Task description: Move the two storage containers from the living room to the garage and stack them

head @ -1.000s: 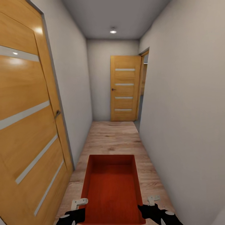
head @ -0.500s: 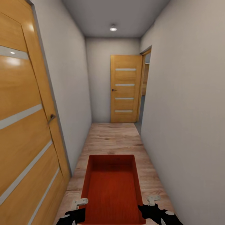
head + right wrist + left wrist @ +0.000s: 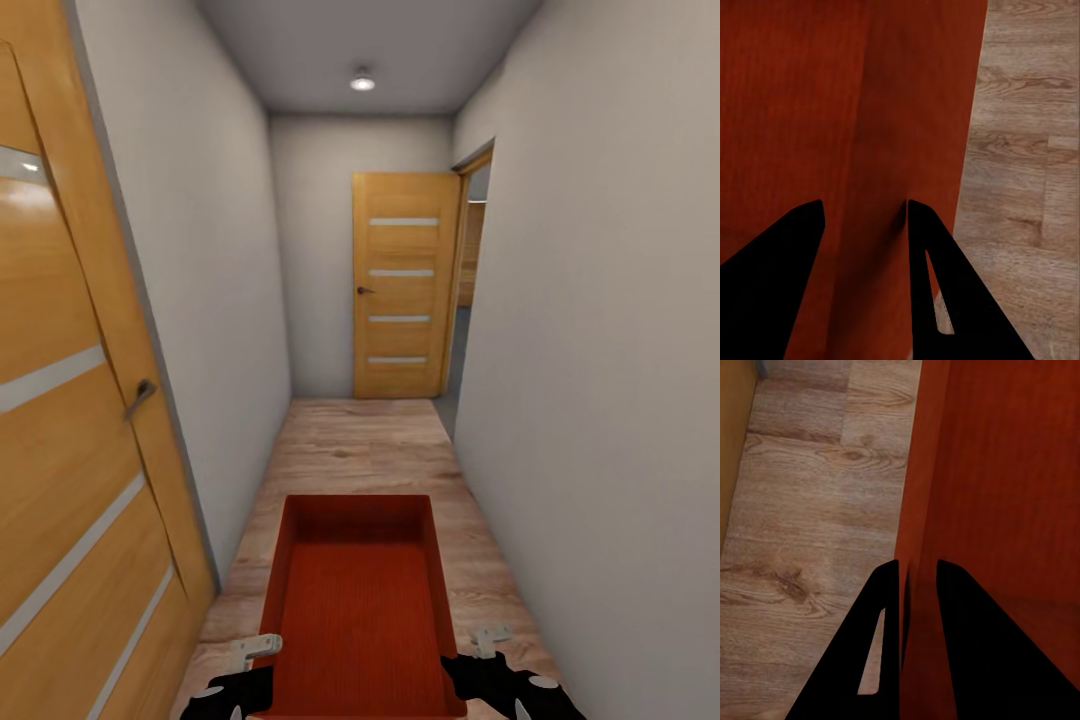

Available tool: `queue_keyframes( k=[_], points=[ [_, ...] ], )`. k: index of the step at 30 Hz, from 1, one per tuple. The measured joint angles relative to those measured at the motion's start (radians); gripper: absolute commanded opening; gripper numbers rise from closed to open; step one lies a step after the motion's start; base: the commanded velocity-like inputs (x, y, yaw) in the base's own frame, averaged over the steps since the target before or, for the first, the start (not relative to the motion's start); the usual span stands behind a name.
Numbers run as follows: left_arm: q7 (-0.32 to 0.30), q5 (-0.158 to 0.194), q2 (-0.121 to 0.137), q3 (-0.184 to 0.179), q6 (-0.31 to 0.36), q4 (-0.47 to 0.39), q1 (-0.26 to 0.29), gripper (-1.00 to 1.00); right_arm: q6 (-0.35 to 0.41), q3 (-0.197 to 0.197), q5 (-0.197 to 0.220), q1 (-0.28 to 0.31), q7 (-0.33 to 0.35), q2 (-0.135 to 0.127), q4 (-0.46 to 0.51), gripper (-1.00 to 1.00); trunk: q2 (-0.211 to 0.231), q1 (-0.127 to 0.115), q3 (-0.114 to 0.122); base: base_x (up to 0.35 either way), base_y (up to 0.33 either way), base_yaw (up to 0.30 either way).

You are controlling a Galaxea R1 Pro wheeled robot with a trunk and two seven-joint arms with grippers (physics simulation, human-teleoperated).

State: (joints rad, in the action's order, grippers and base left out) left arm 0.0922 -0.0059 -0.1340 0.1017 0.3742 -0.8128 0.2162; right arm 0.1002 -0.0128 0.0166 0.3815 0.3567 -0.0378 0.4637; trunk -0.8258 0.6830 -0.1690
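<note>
An orange-red storage container (image 3: 360, 610), lidless and with nothing inside it, is carried low in front of the robot, held off the wood-plank floor (image 3: 365, 445) of a narrow hallway. The left gripper (image 3: 916, 577) has its jaws closed on the container's left side wall — one dark finger outside, one inside, the thin wall pinched between them. The right gripper (image 3: 864, 214) stands open at the right side wall, both fingers on the inner side of the wall. In the head view the two black wrists sit at the container's near corners. No label or writing shows on the container.

Close on the left stands a glossy wooden door (image 3: 70, 430) with pale horizontal strips and a lever handle (image 3: 140, 396). Plain grey walls run along both sides. At the far end is a second wooden door (image 3: 400, 285) of the same design, standing beside an open doorway (image 3: 472, 275) on the right. A round ceiling light (image 3: 362, 82) glows above the far end.
</note>
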Motion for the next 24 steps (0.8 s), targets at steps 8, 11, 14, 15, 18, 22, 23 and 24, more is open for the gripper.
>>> queue_keyframes(
  k=[8, 11, 14, 15, 18, 22, 23, 24],
  points=[
    [0.0, -0.001, -0.001, 0.0, 0.0, 0.0, 0.0, -1.0, 0.0, 0.0, 0.0, 0.0, 0.001, -0.001, 0.0, -1.0, 0.0, 0.0, 0.0, 0.325, 0.0, 0.0],
    [0.0, -0.001, -0.001, 0.0, 0.0, 0.0, 0.0, -1.0, 0.0, 0.0, 0.0, 0.0, 0.001, -0.001, 0.0, -1.0, 0.0, 0.0, 0.0, 0.325, 0.0, 0.0],
    [0.0, -0.001, 0.0, 0.0, 0.0, 0.0, 0.0, -1.0, 0.0, 0.0, 0.0, 0.0, 0.0, 0.0, 0.0, -1.0, 0.0, 0.0, 0.0, 0.325, 0.0, 0.0],
    [0.0, -0.001, -0.001, 0.0, 0.0, 0.0, 0.0, -1.0, 0.0, 0.0, 0.0, 0.0, 0.001, -0.001, 0.0, -1.0, 0.0, 0.0, 0.0, 0.325, 0.0, 0.0],
    [0.0, 0.0, -0.001, 0.0, 0.0, 0.0, 0.0, -1.0, 0.0, 0.0, 0.0, 0.0, 0.001, -0.001, 0.0, -1.0, 0.0, 0.0, 0.0, 0.325, 0.0, 0.0],
    [0.0, 0.001, 0.0, 0.0, -0.005, 0.005, 0.0, -1.0, 0.001, 0.0, -0.002, 0.0, 0.001, -0.001, 0.0, -1.0, 0.0, 0.0, 0.0, 0.325, 0.0, 0.0],
    [0.0, 0.002, -0.001, 0.0, -0.006, 0.007, 0.0, -1.0, 0.001, 0.0, -0.003, 0.0, 0.001, -0.001, 0.0, -1.0, 0.0, 0.0, 0.0, 0.325, 0.0, 0.0],
    [0.0, 0.002, -0.001, 0.0, -0.009, 0.009, 0.0, -1.0, 0.001, 0.0, -0.004, 0.0, 0.001, -0.002, 0.0, -1.0, 0.0, 0.0, 0.0, 0.325, 0.0, 0.0]
  ],
)
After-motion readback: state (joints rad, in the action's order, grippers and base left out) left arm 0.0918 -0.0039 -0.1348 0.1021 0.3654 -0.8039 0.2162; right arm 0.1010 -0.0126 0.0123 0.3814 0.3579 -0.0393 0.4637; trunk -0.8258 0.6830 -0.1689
